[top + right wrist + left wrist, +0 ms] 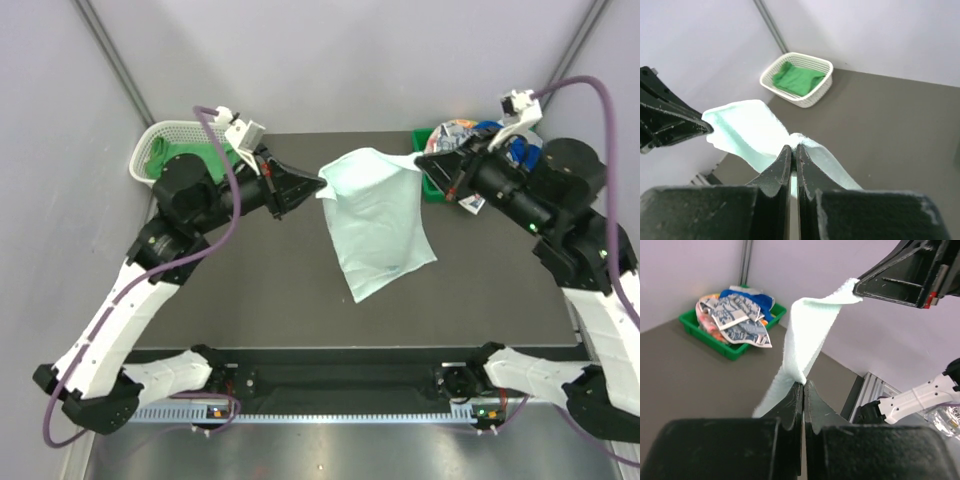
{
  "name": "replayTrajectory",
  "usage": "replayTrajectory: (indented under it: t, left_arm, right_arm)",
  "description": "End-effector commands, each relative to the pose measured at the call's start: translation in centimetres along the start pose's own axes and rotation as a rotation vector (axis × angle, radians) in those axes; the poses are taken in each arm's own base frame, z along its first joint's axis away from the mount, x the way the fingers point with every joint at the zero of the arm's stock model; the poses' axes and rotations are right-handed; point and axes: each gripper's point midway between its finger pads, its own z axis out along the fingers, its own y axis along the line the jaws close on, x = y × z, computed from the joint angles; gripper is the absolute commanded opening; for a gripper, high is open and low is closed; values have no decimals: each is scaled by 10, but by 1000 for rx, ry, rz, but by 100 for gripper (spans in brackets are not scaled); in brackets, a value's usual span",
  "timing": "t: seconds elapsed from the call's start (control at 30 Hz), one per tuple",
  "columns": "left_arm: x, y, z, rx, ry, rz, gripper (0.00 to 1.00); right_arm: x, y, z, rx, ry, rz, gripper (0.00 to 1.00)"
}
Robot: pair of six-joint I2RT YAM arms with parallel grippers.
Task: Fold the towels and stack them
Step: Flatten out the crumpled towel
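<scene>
A pale mint towel (375,225) hangs spread between my two grippers above the dark table. My left gripper (322,184) is shut on its left top corner; in the left wrist view the gripper (803,383) pinches the towel (805,335). My right gripper (421,160) is shut on the right top corner; in the right wrist view the gripper (793,147) pinches the towel (747,127). The towel's lower edge hangs free above the table. A bright green towel (170,157) lies in the white mesh basket (143,148). More towels, blue and white-grey patterned (737,315), are piled in the green tray (715,342).
The white mesh basket (817,92) stands at the back left corner. The green tray (432,185) with its pile stands at the back right, behind my right arm. The dark table mat (260,290) lies under the towel. Grey walls enclose the back and sides.
</scene>
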Motion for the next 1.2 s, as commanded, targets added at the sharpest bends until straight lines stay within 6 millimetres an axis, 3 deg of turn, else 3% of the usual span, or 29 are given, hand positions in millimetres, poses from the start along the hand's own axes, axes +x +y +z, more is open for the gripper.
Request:
replayTrajectory:
  t: [0.0,0.17,0.2,0.27,0.3,0.43,0.5,0.57,0.7,0.73,0.77,0.8,0.83,0.87,0.9,0.93,0.97,1.0,1.03,1.07,1.1,1.13,1.17]
  left_arm:
    - [5,-15,-14,34,87,41,0]
    - [-26,-41,-32,81,49,79,0]
    - [-42,-50,-37,92,18,98,0]
    - [-49,-48,-36,68,18,92,0]
    - [-62,-54,-41,68,-11,107,0]
    - [-81,-42,-35,-15,-57,121,0]
    - [-90,-33,-32,-69,-74,125,0]
    - [-87,-15,-17,-123,-59,109,0]
    - [-63,42,19,-247,-1,30,0]
    - [-53,76,27,-285,28,-13,0]
    - [-46,92,33,-291,38,-47,0]
    - [-36,108,41,-284,50,-92,0]
    - [-23,144,48,-337,70,-121,0]
    - [-13,165,54,-368,85,-131,0]
    - [-7,184,58,-397,96,-130,0]
    - [17,224,71,-439,143,-156,0]
    - [28,245,78,-461,168,-162,0]
    - [48,280,95,-481,209,-177,0]
    - [56,301,99,-492,231,-191,0]
    - [37,309,110,-479,198,-167,0]
    - [41,325,117,-480,206,-171,0]
    - [79,362,127,-507,266,-215,0]
    - [60,364,133,-497,243,-192,0]
  right_arm:
    - [-15,22,-20,-95,-57,29,0]
    - [-31,39,-47,-167,-118,69,0]
    - [-38,43,-56,-183,-141,73,0]
    - [-45,49,-65,-202,-163,91,0]
    - [-52,52,-70,-212,-181,94,0]
    - [-64,57,-74,-226,-207,109,0]
    - [-62,54,-63,-210,-200,112,0]
    - [-57,46,-48,-170,-184,114,0]
    - [-30,20,16,-73,-82,104,0]
    - [-24,15,29,-62,-61,98,0]
    - [-12,3,56,-36,-26,102,0]
    - [-3,-19,72,6,-7,110,0]
    - [8,-24,87,-21,33,136,0]
    - [22,-41,119,-20,61,158,0]
    - [33,-65,135,5,81,188,0]
    - [43,-72,150,-26,113,225,0]
    - [64,-94,182,-18,150,255,0]
    - [65,-112,195,-5,148,296,0]
    - [71,-121,208,-23,168,320,0]
    - [96,-145,236,-13,206,357,0]
    - [86,-160,247,-17,183,376,1]
    - [90,-166,256,-39,199,424,0]
    - [97,-188,274,-37,198,450,0]
